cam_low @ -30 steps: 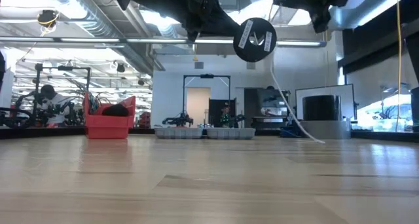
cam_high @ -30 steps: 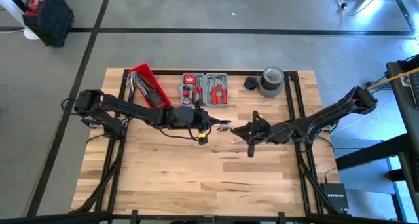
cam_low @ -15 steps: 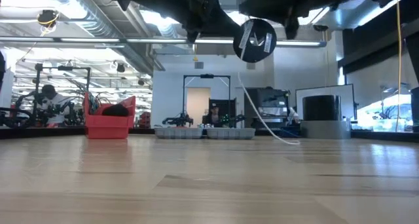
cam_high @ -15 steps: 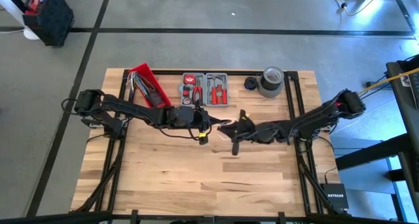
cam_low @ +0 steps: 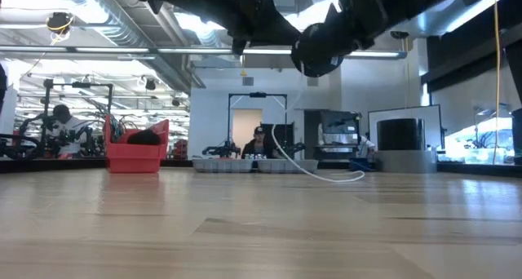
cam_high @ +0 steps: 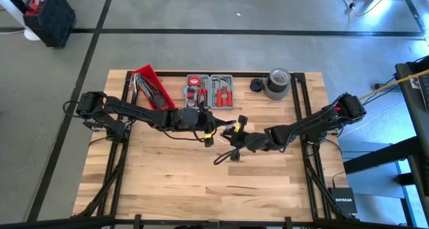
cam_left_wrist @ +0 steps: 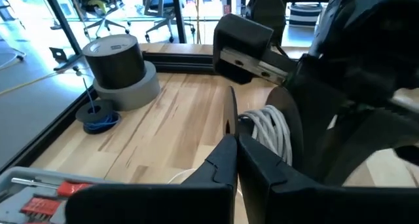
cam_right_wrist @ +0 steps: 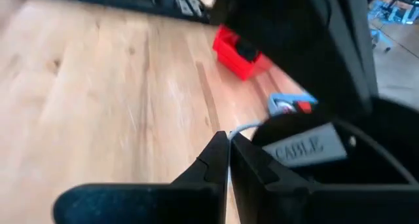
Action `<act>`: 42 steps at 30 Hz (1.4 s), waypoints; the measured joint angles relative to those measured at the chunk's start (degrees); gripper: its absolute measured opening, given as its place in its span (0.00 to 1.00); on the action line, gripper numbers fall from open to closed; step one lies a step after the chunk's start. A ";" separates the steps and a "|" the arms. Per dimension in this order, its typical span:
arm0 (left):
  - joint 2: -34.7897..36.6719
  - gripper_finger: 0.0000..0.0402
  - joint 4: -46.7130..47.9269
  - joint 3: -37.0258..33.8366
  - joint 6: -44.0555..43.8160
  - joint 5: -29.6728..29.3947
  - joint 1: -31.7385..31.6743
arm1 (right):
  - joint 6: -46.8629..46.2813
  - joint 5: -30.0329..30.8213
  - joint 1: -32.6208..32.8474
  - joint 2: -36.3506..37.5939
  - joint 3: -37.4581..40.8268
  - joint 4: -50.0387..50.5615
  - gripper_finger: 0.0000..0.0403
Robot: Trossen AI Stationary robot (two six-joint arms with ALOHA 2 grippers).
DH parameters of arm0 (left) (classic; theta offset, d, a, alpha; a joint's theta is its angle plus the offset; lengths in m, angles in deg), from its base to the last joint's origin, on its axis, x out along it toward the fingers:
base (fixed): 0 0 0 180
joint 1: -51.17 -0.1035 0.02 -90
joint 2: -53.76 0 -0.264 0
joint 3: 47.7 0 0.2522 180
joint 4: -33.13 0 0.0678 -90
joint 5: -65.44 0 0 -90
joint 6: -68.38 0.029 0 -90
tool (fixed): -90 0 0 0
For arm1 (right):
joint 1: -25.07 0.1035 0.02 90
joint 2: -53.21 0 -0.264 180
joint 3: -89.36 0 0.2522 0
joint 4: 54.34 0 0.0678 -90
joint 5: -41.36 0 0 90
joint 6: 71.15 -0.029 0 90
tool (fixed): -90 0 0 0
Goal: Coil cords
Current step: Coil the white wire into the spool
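A black spool point(cam_low: 320, 49) with the white cord point(cam_left_wrist: 270, 129) wound on it hangs high above the table's middle. My left gripper point(cam_high: 213, 130) is shut on the spool. My right gripper point(cam_high: 234, 139) is shut on the white cord right beside the spool, whose label shows in the right wrist view point(cam_right_wrist: 308, 147). The cord's free length point(cam_low: 303, 166) hangs down from the spool and its end lies on the table point(cam_low: 347, 179). A small dark coil point(cam_left_wrist: 98, 115) lies beside the grey tape roll; I cannot tell if it is the black cord. My left gripper pinches the thin edge of the spool's black flange point(cam_left_wrist: 230, 116) between its two fingers, coming level from the table's left. The spool is lifted clear of the table. My right gripper pinches the white cord point(cam_right_wrist: 239, 128) at its fingertips, close to the spool. Between spool and fingers the cord runs short; below, it hangs slack to the table.
A red bin point(cam_high: 151, 87) and a grey tool case point(cam_high: 209, 90) stand at the far edge. The grey tape roll point(cam_high: 277, 83) stands at the far right. Bare wood point(cam_high: 194, 182) lies toward the near edge.
My right gripper has gone toward the table's left with the white cord, from the spool's right to close against it, and now stands in front of the spool in the low view. The cord's hanging length has swung left and lies in a longer curve on the table.
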State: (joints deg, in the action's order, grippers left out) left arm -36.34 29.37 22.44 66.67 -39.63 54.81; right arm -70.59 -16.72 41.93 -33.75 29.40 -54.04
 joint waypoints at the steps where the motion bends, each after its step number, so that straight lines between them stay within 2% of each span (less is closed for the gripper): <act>1: 0.00 0.00 -0.04 0.00 -0.06 0.00 0.00 | -0.02 0.24 0.00 0.00 0.00 1.00 0.04; 6: -0.02 0.00 -0.83 -0.02 -0.86 0.04 0.00 | -2.20 0.74 -0.02 0.02 -0.05 6.25 0.04; 11: -0.02 0.00 -1.04 -0.02 -0.91 0.04 0.00 | -7.34 0.60 -0.02 0.07 -0.07 7.26 0.05; 16: 0.04 0.00 -1.61 0.04 -0.91 -0.02 0.00 | -7.56 -0.58 0.09 0.55 -0.06 10.78 0.19; 20: 0.04 0.00 -0.74 0.04 -0.91 0.09 0.02 | -9.94 -3.38 0.09 2.75 -1.62 22.09 0.31; 23: 0.04 0.00 -0.58 0.04 -0.91 0.46 0.13 | -12.92 -5.54 1.01 4.75 -1.91 28.30 0.37; 26: 0.04 0.00 -0.88 0.04 -0.90 0.43 0.11 | -13.97 -3.98 3.22 5.16 -1.50 29.85 0.39; 29: 0.04 0.00 -1.31 0.04 -0.91 0.30 0.11 | -13.21 -0.29 5.19 3.95 2.03 19.86 0.40; 35: 0.04 0.00 -1.31 0.04 -0.90 0.24 0.11 | -6.63 1.06 4.80 -4.33 10.08 -13.95 0.40; 38: 0.04 0.00 -1.37 0.04 -0.89 0.24 0.11 | -4.39 1.08 3.07 -10.39 10.06 -22.54 0.40; 42: 0.04 0.00 -1.21 0.02 -0.89 0.20 0.09 | -1.68 1.77 0.64 -16.68 7.27 -26.22 0.40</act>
State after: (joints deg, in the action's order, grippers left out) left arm -36.30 28.16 22.46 65.79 -39.44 54.90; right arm -72.28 -14.95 42.58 -50.43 36.67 -80.26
